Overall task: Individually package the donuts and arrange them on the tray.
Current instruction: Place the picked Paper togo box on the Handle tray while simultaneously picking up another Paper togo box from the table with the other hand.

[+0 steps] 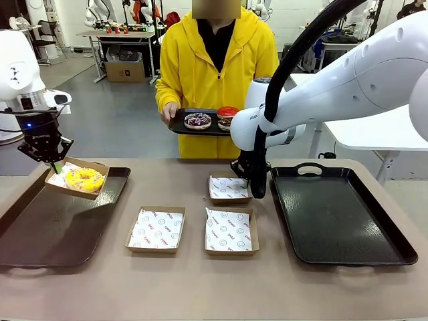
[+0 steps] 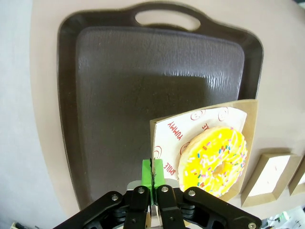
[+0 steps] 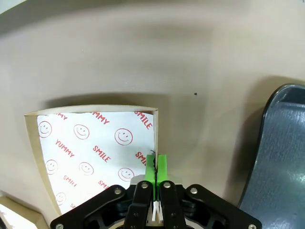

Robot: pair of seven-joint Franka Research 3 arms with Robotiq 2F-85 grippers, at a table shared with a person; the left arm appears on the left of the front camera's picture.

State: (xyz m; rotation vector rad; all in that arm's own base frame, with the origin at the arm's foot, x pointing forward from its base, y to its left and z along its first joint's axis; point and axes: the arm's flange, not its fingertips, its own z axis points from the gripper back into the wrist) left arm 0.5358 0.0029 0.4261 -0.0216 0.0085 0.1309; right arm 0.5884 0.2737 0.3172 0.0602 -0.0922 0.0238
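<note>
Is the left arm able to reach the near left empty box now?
Probably not yet: the left gripper is shut on the box holding the yellow donut, above the left tray.

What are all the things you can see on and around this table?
yellow sprinkled ring donut: one, yellow, in the lifted box over the left tray.
brown cardboard boxes lined with printed white paper: four; lifted box, far box, two near ones on the table.
big dark plastic trays: two, left and right on the table.
small black tray: one, held by the person.
donuts on it: three; dark donut with purple-white sprinkles, glossy red donut, brown donut.
tan table: one.
person in a yellow jacket: one, far side.
robot's left hand: black, green pads, shut on the lifted box.
robot's right hand: black, green pads, shut on the far box.
</note>
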